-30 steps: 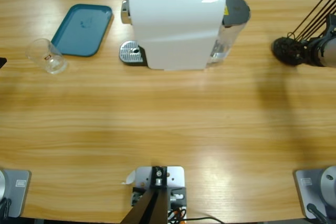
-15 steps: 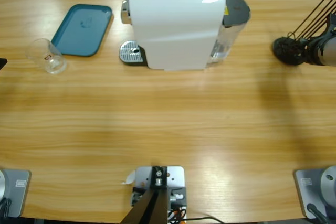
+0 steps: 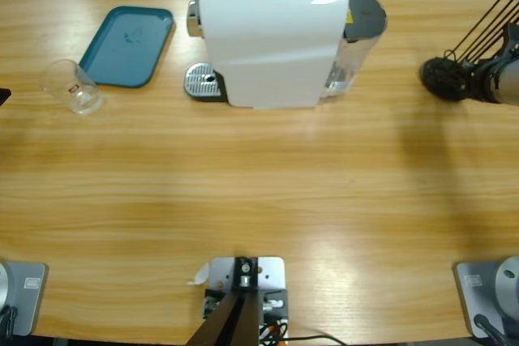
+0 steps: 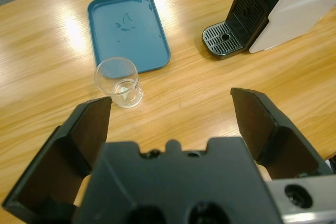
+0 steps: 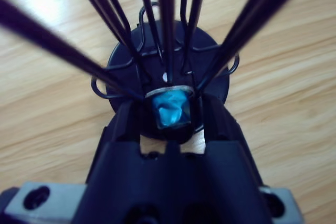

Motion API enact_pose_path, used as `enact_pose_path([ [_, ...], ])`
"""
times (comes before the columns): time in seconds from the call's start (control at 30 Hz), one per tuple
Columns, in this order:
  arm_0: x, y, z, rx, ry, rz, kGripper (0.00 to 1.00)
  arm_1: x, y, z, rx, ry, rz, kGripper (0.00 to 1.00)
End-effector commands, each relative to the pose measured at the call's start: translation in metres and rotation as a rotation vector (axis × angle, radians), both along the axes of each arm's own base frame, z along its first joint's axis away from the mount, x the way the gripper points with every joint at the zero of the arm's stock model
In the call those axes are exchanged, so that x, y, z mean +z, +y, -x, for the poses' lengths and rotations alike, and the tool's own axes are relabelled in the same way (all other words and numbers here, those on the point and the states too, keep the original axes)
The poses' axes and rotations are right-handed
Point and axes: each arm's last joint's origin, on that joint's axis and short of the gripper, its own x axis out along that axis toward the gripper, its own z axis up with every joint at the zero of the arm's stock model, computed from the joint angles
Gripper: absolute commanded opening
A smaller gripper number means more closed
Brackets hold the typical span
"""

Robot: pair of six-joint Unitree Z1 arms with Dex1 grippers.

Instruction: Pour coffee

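Wooden table [image 3: 259, 192] fills nearly the whole high view, its grain running across the frame, with a strip of grey floor and a pale cable along the top edge. Set against the frames from a second and half a second ago, nothing on it has shifted; only the right gripper [image 3: 478, 79] at the right edge has crept slightly rightward. At the left of the frame a clear glass tumbler [image 3: 73, 87] stands upright just beside the lower corner of a teal tray [image 3: 130, 44], not quite touching it; the left wrist view shows the tumbler [image 4: 118, 82] with a faint clear film at its bottom and a few droplets on the tray [image 4: 127, 30], and no coffee can be made out in any view. The left gripper [image 4: 173, 114] hangs above the wood with its jaws spread wide, nothing between them. At upper centre stands a white coffee machine [image 3: 272, 38] with its round metal drip grille [image 3: 203, 83] at its left and a grey-lidded water tank [image 3: 357, 38] at its right. At the far right, a black wire capsule stand [image 3: 444, 79] sits on the table; the right wrist view shows the right gripper's jaws closed around a bright blue capsule [image 5: 170, 107] among the stand's rods.
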Motion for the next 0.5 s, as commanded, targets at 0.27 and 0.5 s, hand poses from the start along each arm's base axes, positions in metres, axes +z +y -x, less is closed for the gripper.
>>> enact_pose_path([
  [0.27, -0.011, 0.003, 0.004, -0.012, 0.015, 0.004, 0.977, 0.004, 0.005, 0.014, 0.041, 0.024, 0.029, 0.591],
  [0.5, -0.011, 0.003, 0.004, -0.012, 0.015, 0.004, 0.977, 0.017, 0.002, 0.022, 0.024, 0.006, 0.047, 0.586],
])
